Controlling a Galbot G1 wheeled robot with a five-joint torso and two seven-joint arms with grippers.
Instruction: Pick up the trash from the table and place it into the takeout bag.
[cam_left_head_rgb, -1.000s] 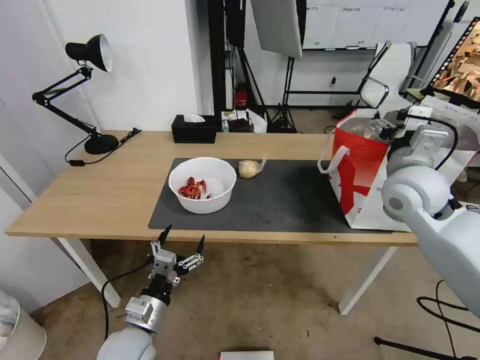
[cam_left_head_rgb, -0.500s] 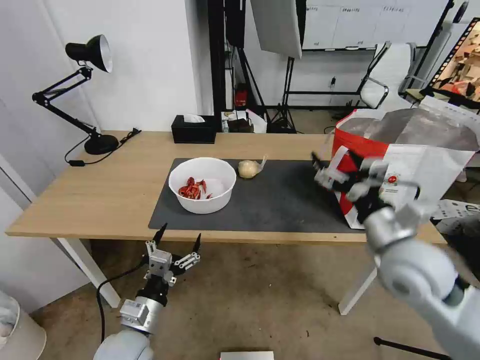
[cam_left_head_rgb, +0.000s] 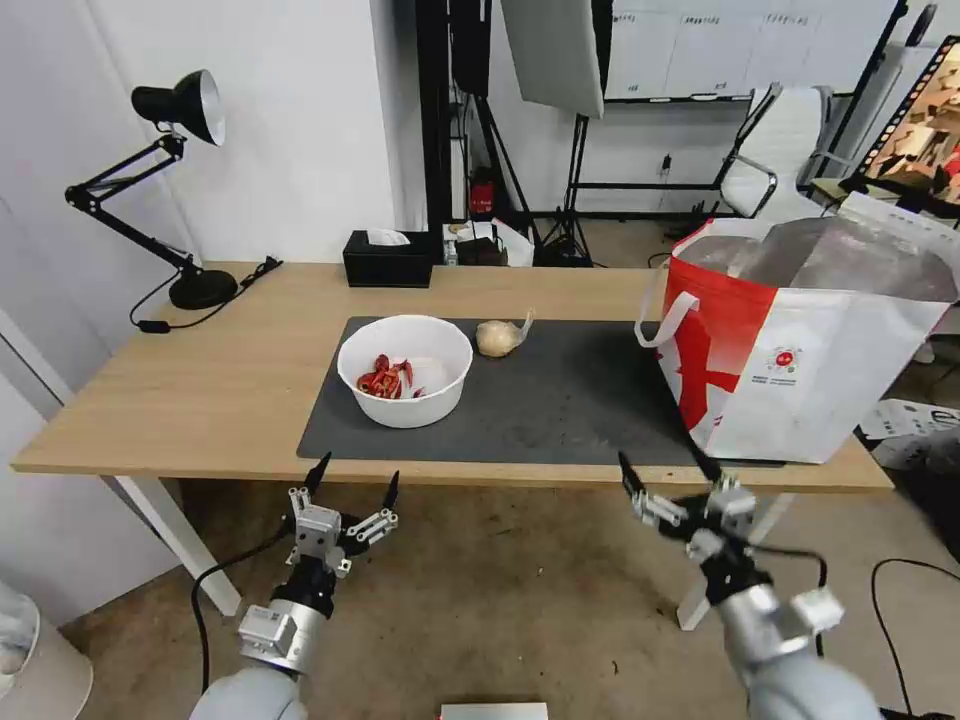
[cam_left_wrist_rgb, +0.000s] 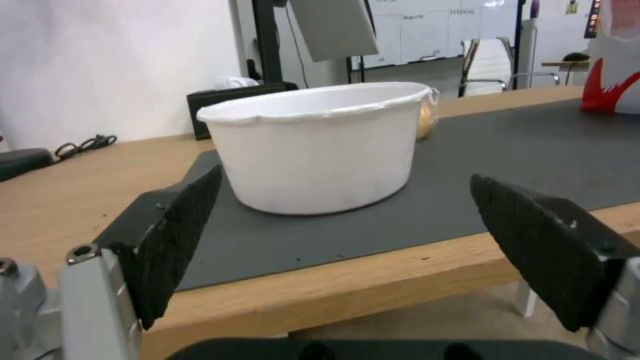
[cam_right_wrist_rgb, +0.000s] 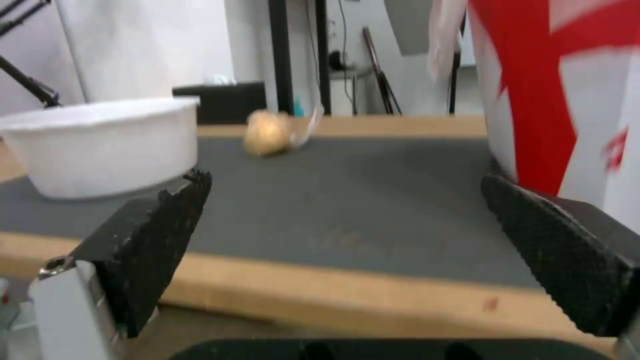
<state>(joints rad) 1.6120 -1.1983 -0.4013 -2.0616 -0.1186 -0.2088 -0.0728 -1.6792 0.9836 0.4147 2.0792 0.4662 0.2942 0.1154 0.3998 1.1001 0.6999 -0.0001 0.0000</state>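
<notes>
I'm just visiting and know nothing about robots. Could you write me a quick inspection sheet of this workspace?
Surface: light wooden table with dark grey mat.
Job's things: white round bowl with red scraps and beige wrapped lump on mat; white and red takeout bag standing open.
Clutter: black tissue box, black desk lamp.
Grippers: left gripper and right gripper open, empty, in front of the table's front edge.
Cables: lamp cord on table.
Surroundings: office chair, light stands.
</notes>
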